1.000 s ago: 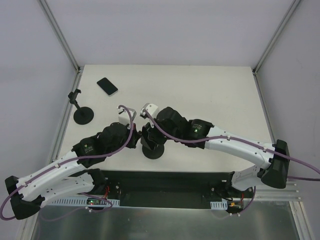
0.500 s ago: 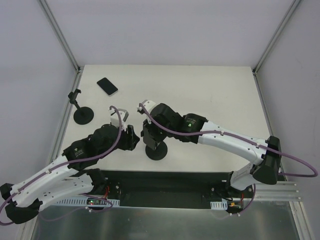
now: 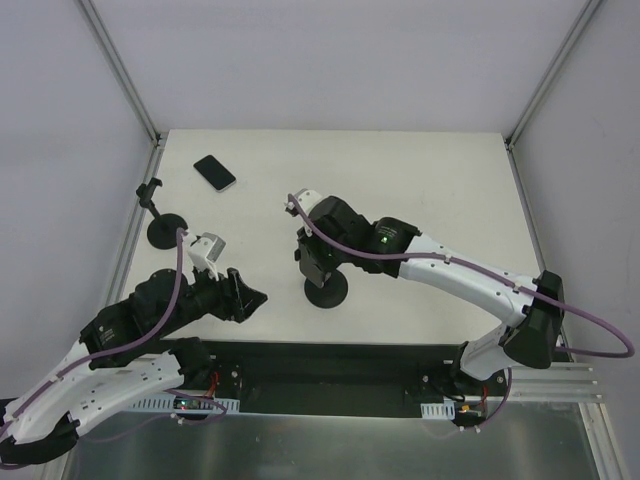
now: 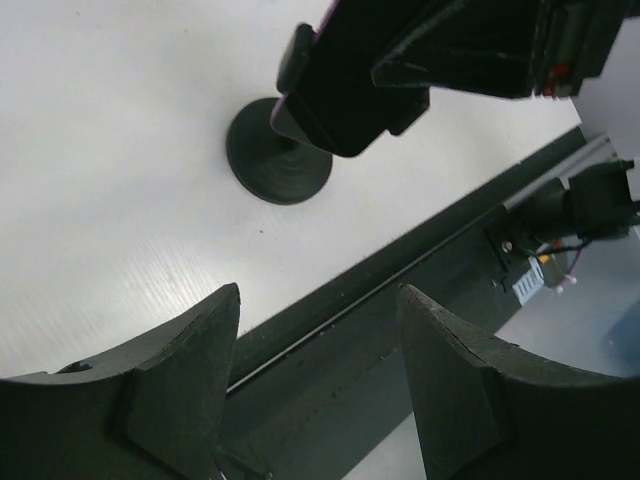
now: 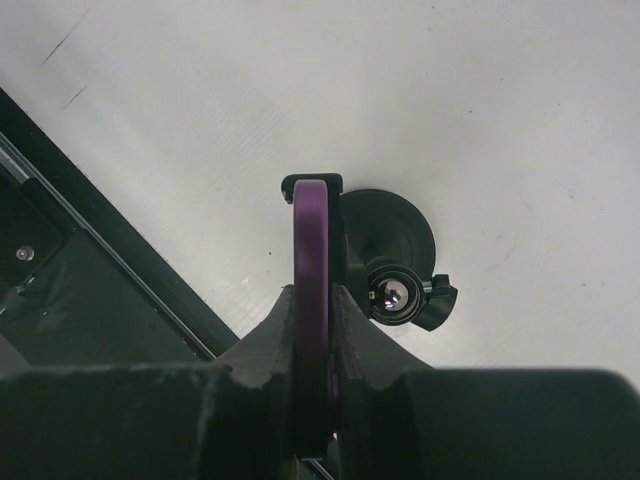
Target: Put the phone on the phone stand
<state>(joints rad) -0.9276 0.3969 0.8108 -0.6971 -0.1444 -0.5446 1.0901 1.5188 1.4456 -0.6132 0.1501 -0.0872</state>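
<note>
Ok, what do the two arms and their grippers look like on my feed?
The left arm and right arm match: white links, black joint housings, a purple cable looped along each. A small green light shows on the right arm. The left gripper has dark, wedge-shaped fingers; the right gripper is also dark.

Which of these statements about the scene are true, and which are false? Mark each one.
1. The right gripper is shut on the purple phone. True.
2. The left gripper grips that phone too. False: it is open, apart from the phone, and holds nothing.
3. A black phone lies flat on the table. True.
4. The table holds only one stand. False: there are two, the middle stand under the right gripper and the left stand.
5. The black phone sits in the left stand. False: it lies on the table beyond that stand, apart from it.
</note>
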